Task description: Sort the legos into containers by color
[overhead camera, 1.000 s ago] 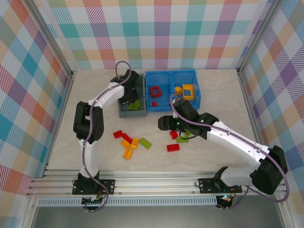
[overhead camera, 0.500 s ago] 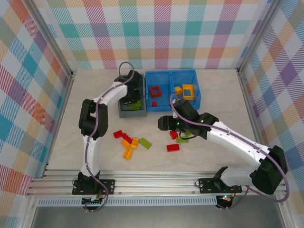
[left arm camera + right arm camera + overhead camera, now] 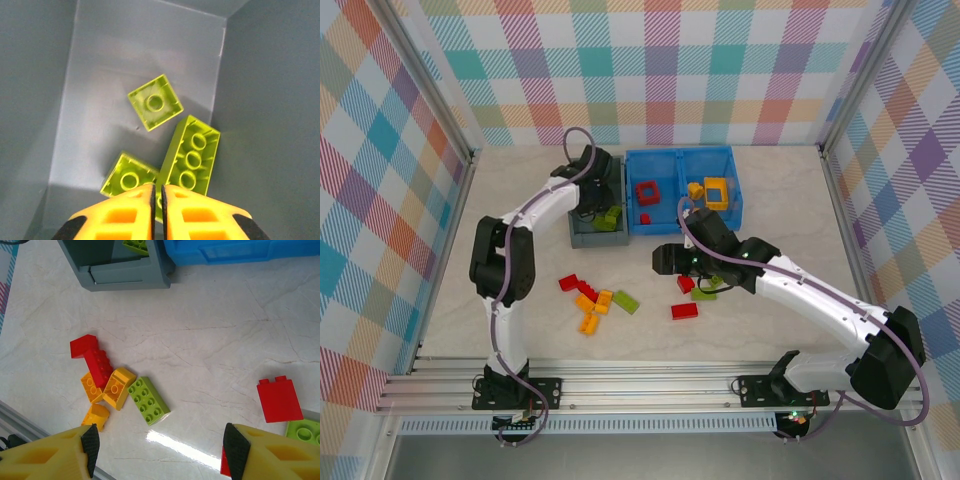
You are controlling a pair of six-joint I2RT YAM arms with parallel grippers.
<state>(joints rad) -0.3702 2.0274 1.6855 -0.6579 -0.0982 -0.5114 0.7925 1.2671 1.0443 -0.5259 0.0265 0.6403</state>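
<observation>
Lime bricks lie in the grey bin beneath the left hand, pressed together and empty: raise it straight, clear of the walls. The right hand stands spread.

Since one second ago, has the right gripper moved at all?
No. The right gripper sits at the same spot, just in front of the blue bin.

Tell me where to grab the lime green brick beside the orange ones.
Best come straight down on the lime green brick and pinch its two long sides near the free end: it lies flat, studs up, and an orange brick sits by its other end.
</observation>
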